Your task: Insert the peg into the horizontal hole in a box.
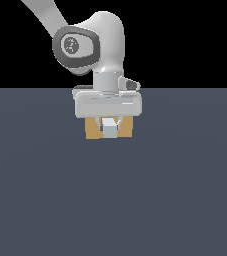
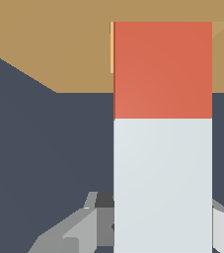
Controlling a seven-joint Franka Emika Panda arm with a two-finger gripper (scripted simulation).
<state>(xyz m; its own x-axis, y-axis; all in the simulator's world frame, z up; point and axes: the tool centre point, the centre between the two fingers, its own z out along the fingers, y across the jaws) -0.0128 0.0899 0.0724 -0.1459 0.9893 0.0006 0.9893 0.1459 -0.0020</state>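
The dark grey-blue floor (image 1: 45, 200) carries the plain tan-brown square box (image 1: 91, 129), which sits just beyond the white arm's gripper (image 1: 109, 131) in the exterior view. The long slim square-sectioned peg (image 2: 163, 148), half orange-red and half white, is clamped at its white half between the narrow fingers (image 2: 79, 232). Its orange end, toward twelve o'clock, meets the box face at the lighter yellow-tan hole (image 2: 112, 49).
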